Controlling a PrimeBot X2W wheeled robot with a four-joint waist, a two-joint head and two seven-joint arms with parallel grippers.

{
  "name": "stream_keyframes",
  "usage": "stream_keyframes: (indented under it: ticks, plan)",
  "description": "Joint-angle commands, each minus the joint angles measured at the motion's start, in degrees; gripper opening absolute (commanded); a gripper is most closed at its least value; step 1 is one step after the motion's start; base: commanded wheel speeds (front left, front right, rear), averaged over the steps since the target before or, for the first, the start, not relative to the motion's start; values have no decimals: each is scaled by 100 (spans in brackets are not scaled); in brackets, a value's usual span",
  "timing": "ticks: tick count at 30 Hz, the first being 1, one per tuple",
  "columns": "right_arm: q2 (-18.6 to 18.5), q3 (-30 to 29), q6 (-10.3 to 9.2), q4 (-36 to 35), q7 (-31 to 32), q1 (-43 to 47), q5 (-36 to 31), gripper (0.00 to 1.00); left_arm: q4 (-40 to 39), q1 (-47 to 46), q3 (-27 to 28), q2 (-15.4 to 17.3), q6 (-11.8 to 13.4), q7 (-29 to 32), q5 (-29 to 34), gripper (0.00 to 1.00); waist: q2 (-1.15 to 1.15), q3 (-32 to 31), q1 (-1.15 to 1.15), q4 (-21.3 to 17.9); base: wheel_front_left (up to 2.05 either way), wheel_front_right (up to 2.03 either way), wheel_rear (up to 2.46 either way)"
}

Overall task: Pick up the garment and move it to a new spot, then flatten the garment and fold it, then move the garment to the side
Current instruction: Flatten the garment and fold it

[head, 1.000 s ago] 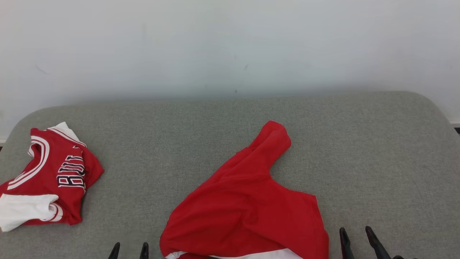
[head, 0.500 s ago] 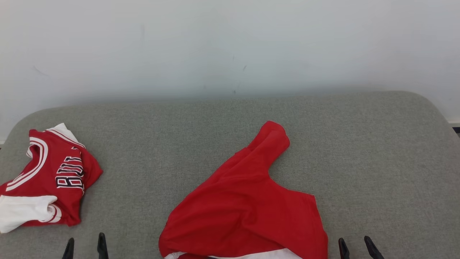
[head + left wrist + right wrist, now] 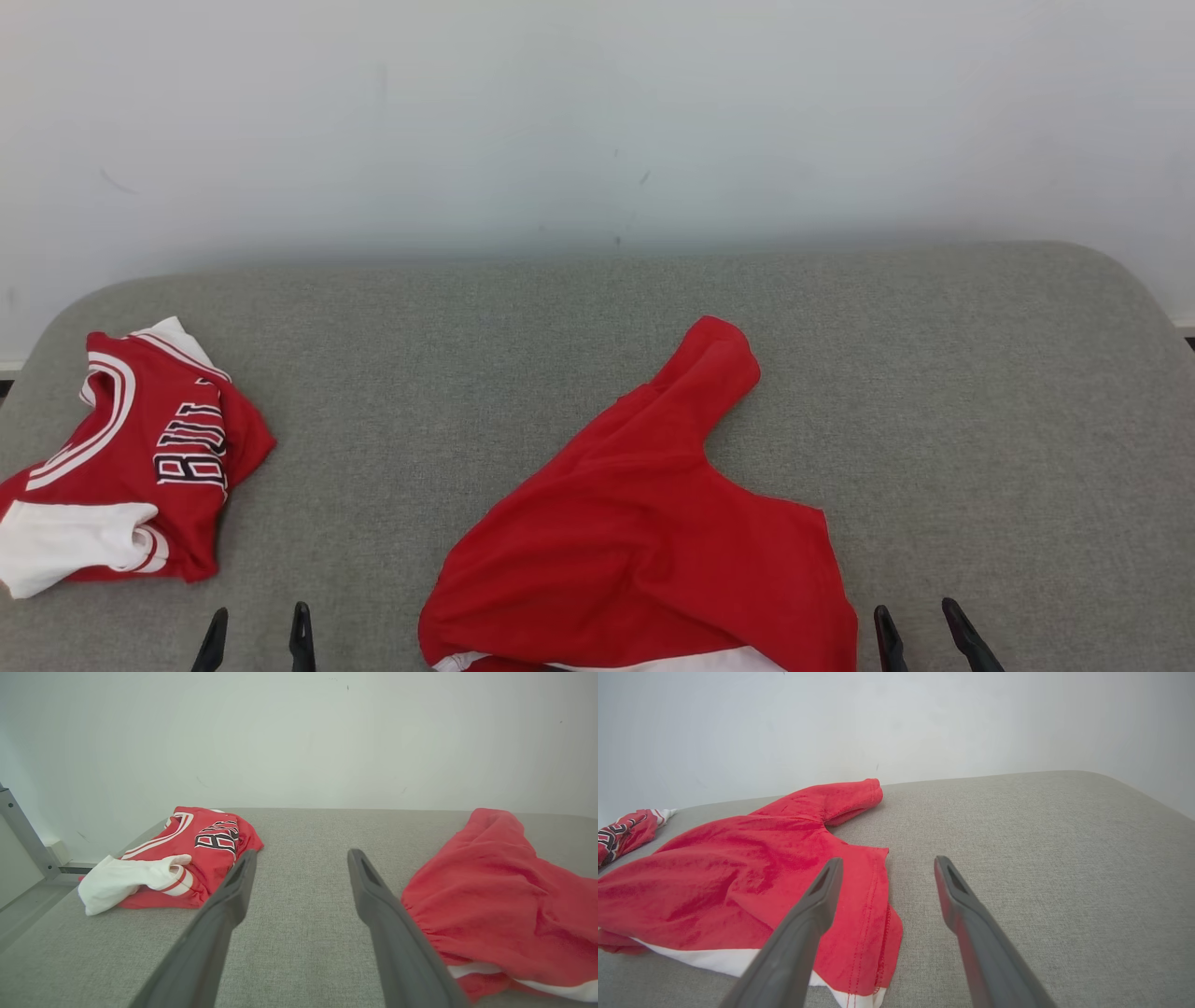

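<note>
Head view: the red garment lies crumpled at the near middle of the grey cushion, with a folded jersey far to the left. The left gripper and right gripper flank the garment, fingertips pointing forward.
Left wrist view: its fingers are spread and empty, between jersey and garment.
Right wrist view: its fingers are spread and empty, at the garment's hem.

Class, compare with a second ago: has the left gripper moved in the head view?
Yes. The left gripper has shifted left, away from the red garment toward the folded jersey.
</note>
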Motion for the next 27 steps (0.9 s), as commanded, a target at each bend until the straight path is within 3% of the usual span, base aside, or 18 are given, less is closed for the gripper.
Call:
stream_keyframes:
  ticks: [1,7,14,27]
  plan:
    - [-12,21,-13,6,-2,10,-27,100,4,72,-9,27,12,-19,34,100,0,-2,0,4,0,0,0]
    - [-68,93,-13,109,-2,31,-60,100,109,117,-364,217,8,-19,-46,100,0,1,0,5,0,0,0]
    - [-296,464,-13,497,18,78,1,100,592,148,-1326,628,10,-19,-461,100,0,30,0,-11,0,0,0]
    - [-413,1036,-13,1626,25,-418,104,100,1792,-684,-2557,999,10,-19,-1162,100,0,187,0,8,0,0,0]
